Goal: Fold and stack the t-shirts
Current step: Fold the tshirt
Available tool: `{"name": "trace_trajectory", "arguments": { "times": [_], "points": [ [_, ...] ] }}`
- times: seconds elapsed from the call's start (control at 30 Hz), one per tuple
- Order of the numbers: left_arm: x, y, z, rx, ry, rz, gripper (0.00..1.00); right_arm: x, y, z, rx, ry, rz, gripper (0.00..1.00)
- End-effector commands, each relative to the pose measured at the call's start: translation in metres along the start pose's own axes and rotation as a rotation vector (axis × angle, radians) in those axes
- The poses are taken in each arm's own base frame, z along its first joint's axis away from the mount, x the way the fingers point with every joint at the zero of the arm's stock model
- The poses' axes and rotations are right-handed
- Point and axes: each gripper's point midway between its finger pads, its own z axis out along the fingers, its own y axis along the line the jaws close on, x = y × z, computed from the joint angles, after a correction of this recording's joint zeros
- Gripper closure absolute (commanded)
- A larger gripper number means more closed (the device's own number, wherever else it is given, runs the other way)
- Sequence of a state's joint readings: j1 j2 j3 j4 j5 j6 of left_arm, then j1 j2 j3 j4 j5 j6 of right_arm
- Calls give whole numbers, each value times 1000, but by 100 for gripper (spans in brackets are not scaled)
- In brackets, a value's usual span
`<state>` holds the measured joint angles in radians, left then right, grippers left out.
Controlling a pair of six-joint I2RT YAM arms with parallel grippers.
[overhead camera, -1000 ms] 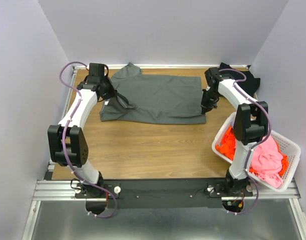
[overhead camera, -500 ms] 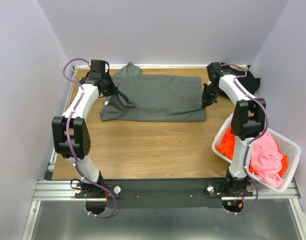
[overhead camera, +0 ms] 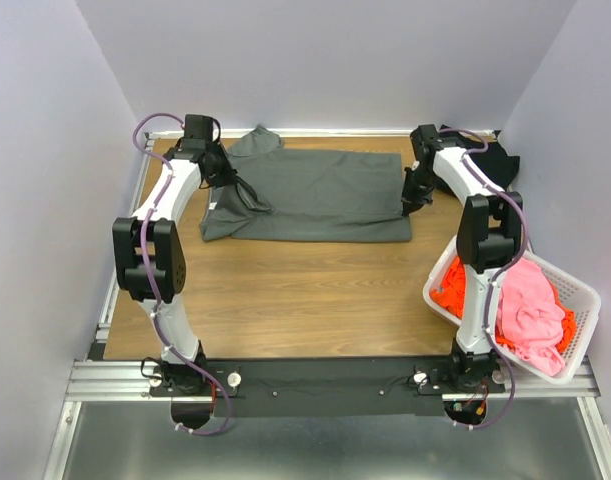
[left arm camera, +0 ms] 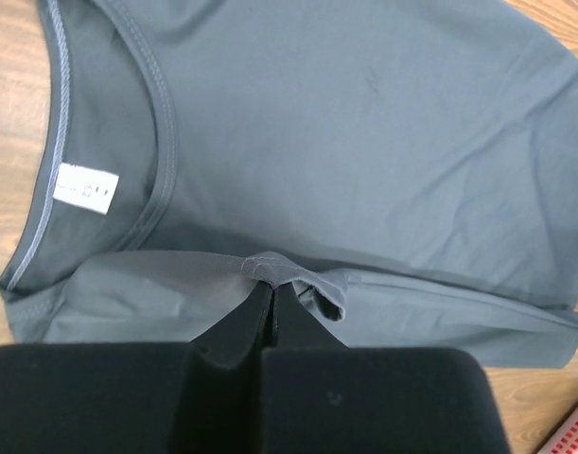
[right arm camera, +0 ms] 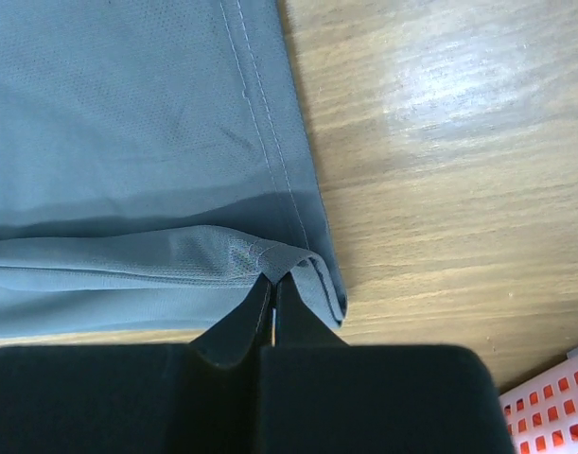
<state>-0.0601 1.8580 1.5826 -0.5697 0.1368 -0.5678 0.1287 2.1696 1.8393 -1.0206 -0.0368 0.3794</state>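
My left gripper (left arm camera: 272, 287) is clamped shut on a pinched ridge of the dark grey t-shirt (left arm camera: 364, 123). My right gripper (right arm camera: 274, 282) is closed the same way on a small fold at that shirt's hem corner.

Pale lilac walls (overhead camera: 325, 60) box me in at 9, 12 and 3 o'clock. Under me lies a wooden table (overhead camera: 305, 290) with a light brown grain, bare across its near half. A metal rail (overhead camera: 105, 380) runs along the 6 o'clock edge, where my two bases are bolted.

The dark grey t-shirt is spread flat across the far half of the table, toward 12 o'clock. Its neck end is at the 9 o'clock side under my left wrist and its hem at the 3 o'clock side under my right. One sleeve (overhead camera: 255, 140) sticks out at 11 o'clock, close to the far wall.

A white slatted basket (overhead camera: 582, 300) sits at 4 o'clock, jutting past the table's right edge. It holds a pink t-shirt (overhead camera: 530, 310) with an orange t-shirt (overhead camera: 447, 290) beside it. A black t-shirt (overhead camera: 495, 160) is bunched in the 1 o'clock corner, just behind my right arm.

Smallest of all is a white label (left arm camera: 84, 188) sewn inside the grey neckline (left arm camera: 166, 142), at 7 o'clock from my left fingertips.
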Motion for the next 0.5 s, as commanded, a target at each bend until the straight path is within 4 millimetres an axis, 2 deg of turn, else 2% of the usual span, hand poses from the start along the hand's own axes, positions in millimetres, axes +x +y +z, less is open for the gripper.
{"name": "trace_trajectory", "arguments": {
  "times": [0.0,0.07,0.1,0.13,0.17,0.2,0.23,0.3,0.37,0.4,0.47],
  "points": [
    [-19,-10,10,43,-21,22,98,-9,0,3,-10,6,-8,88],
    [-31,-14,14,51,-44,26,77,-18,6,1,-29,-13,-13,77],
    [-42,-18,16,59,-66,29,60,-21,10,-2,-47,-20,-18,68],
    [-49,-20,16,61,-79,28,32,-30,15,-9,-65,-45,-22,63],
    [-55,-23,14,65,-95,31,24,-33,17,-13,-77,-54,-26,57],
    [-66,-26,10,66,-127,33,20,-35,21,-17,-95,-59,-26,48],
    [-70,-27,8,63,-141,37,14,-38,24,-22,-105,-73,-27,44],
    [-70,-19,5,27,-157,46,13,-41,27,-33,-126,-95,-32,39],
    [-60,-6,5,-16,-144,60,12,-32,28,-33,-138,-74,-41,36],
    [-41,11,8,-67,-114,61,12,-29,27,-35,-139,-69,-42,36],
    [-20,28,10,-109,-79,76,12,-23,25,-42,-146,-81,-46,36]
  ]
}}
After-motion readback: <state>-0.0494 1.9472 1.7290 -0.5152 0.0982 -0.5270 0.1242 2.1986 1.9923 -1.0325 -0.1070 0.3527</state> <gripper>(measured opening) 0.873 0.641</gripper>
